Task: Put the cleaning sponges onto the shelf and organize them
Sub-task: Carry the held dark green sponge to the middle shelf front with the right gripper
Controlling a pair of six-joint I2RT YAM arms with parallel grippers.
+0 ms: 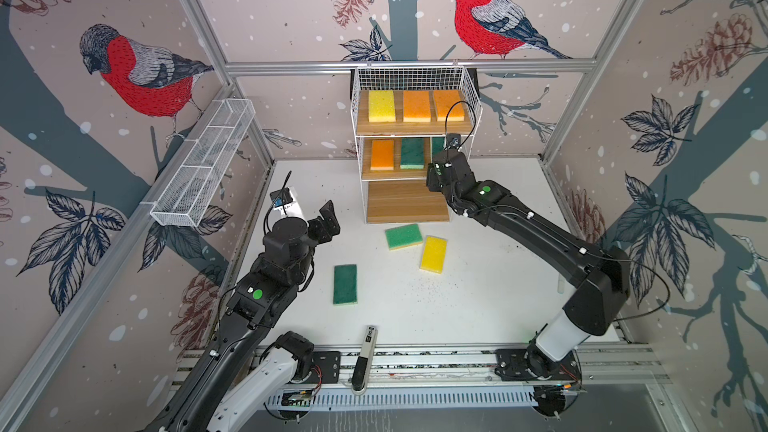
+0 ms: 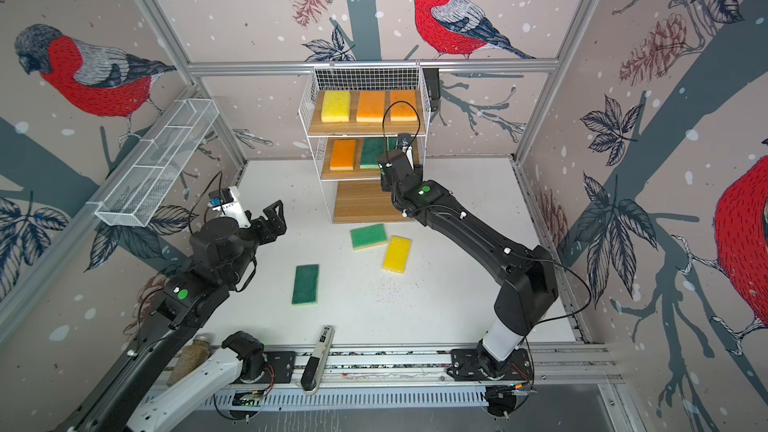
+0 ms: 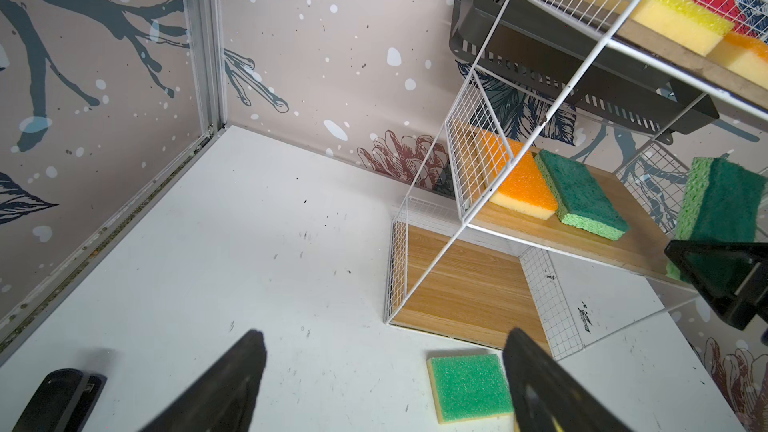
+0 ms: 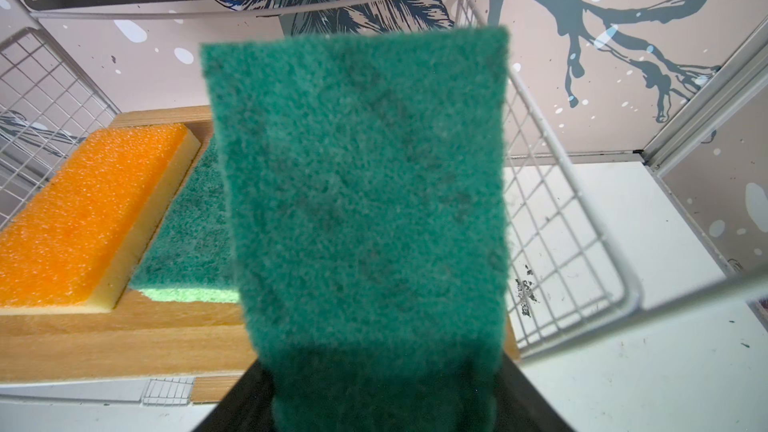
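The shelf [image 1: 407, 205] stands at the back of the table. Its top board holds a yellow sponge [image 1: 381, 105] and two orange ones. On the middle board lie an orange sponge [image 1: 382, 154] and a dark green sponge [image 1: 412, 153]. My right gripper [image 4: 380, 388] is shut on another dark green sponge [image 4: 361, 184], holding it above the right end of that middle board. The bottom board is bare. A light green sponge [image 1: 403, 236], a yellow sponge [image 1: 433, 254] and a dark green sponge [image 1: 345, 284] lie on the table. My left gripper [image 1: 328, 222] hangs open and empty, left of the shelf.
A long white mesh basket [image 1: 203, 164] hangs on the left wall. A black-handled tool [image 1: 365, 363] lies at the table's front edge, and a jar [image 2: 193, 357] rests beside the left arm's base. A dark slotted tray [image 3: 540, 56] is mounted behind the shelf.
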